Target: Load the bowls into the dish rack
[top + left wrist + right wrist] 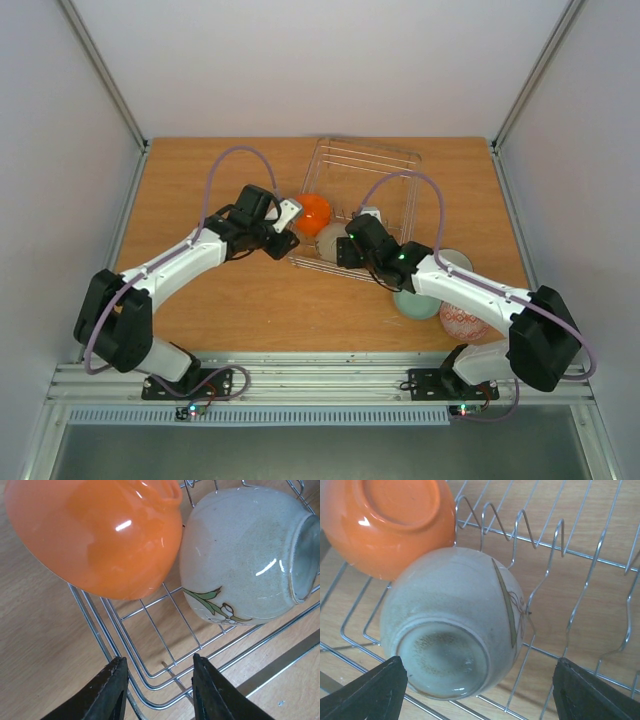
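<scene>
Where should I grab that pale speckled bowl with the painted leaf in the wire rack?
Probably across its rounded wall, from the foot side: the pale speckled bowl lies tipped, foot ring toward the open right gripper, rim turned away.

The table is seen whole from high above its near edge. The rack is viewed closely, downward, at its near end, past the left tool and right tool. The orange bowl and pale bowl are shared by all views.
</scene>
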Robot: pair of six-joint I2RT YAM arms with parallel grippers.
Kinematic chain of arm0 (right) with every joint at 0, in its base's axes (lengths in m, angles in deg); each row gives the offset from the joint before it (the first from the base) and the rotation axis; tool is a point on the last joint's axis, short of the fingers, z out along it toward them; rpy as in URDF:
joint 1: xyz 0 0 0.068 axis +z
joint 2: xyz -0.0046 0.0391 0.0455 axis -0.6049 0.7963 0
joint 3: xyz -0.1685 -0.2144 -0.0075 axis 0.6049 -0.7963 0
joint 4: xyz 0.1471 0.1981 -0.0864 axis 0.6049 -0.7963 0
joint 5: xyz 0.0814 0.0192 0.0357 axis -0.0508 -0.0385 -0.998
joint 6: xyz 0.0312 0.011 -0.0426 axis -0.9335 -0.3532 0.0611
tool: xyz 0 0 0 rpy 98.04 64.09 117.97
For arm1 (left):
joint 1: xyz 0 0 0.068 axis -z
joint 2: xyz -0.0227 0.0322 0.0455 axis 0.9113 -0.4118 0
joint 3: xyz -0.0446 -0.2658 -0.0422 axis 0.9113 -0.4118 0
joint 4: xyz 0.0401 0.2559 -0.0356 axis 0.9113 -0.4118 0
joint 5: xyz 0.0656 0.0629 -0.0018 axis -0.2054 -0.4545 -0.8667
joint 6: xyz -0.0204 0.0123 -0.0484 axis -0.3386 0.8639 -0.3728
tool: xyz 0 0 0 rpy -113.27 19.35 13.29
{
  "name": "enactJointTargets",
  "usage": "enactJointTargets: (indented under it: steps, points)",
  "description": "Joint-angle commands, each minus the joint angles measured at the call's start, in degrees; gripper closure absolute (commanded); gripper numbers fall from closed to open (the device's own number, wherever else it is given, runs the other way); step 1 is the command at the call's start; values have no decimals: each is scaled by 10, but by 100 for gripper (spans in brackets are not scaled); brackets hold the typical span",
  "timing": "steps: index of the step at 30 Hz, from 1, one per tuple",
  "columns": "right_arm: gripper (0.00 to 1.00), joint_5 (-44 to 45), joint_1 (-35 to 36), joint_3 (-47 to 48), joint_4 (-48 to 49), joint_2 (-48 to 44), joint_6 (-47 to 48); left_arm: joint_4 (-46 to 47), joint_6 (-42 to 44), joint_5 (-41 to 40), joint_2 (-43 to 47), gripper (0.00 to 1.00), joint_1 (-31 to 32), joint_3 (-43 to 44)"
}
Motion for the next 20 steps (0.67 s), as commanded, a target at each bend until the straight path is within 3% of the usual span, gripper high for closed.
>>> enactJointTargets:
  steps: [1,8,14,20]
  points:
    - [21,25,4,12,-20,-1,-5,37,-8,-25,21,63,-4,-10]
    - [21,22,5,5,-16,-22,9,70,-15,-103,75,58,-41,-27]
    - [23,26,12,-18,-7,-49,9,73,-28,-109,86,52,-102,-27]
    - [24,37,14,-20,-20,-54,2,71,-28,-113,87,50,-121,-25]
